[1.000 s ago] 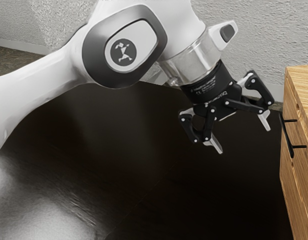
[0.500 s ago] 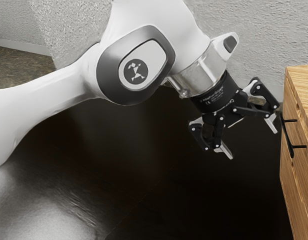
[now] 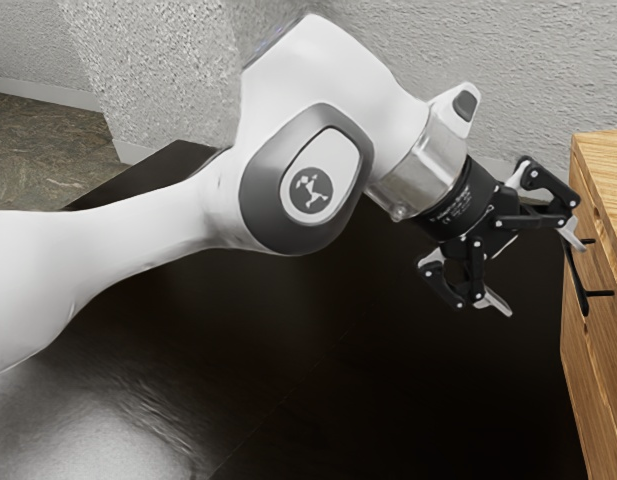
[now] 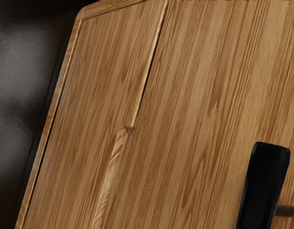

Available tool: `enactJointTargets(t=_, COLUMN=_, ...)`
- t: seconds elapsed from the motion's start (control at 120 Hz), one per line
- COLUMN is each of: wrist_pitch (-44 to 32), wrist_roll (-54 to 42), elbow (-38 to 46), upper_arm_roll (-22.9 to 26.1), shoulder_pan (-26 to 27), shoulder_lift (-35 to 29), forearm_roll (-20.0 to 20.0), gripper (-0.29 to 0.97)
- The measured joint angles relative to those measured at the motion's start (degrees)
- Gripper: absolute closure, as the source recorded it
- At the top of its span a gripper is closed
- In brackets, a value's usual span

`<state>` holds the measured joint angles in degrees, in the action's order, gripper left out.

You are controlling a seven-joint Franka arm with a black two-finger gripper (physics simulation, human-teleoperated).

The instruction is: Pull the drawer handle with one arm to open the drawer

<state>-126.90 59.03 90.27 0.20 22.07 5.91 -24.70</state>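
If stucco, rough wall behind table, drawer

Marks noted, exterior view:

- One sign is being carried on the arm. A small white emblem, a spiky abstract figure with no letters in it, is being displayed on a dark round patch at the middle of the grey joint cover.
- Fine white lettering is being shown on the black collar just behind the gripper. It is too small to be read, so no word, brand or number is being made out there.

Wrist view:

- Nothing legible is being noted on the wooden panel.
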Motion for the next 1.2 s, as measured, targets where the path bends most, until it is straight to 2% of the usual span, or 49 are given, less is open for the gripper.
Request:
enactJointTargets(t=0.6, wrist_pitch=-2.95, wrist_roll=-1.34, elbow=1.26, upper_arm_roll=0.08, shoulder_pan=0.47, shoulder_lift=1.33, forearm_roll=-0.67, gripper=0.03)
enactJointTargets(t=0.908, wrist_pitch=-1.78, wrist_roll=-2.00, elbow=2.25, upper_arm_roll=-0.37, shoulder_pan=-0.03, shoulder_lift=-0.48, forearm_roll=-0.02, gripper=0.26)
enactJointTargets(t=1.2, wrist_pitch=-0.25, wrist_roll=-2.79, elbow=6.29, upper_arm_roll=-2.23, shoulder_pan=0.02, shoulder_lift=-4.97, forearm_roll=-0.28, gripper=0.34)
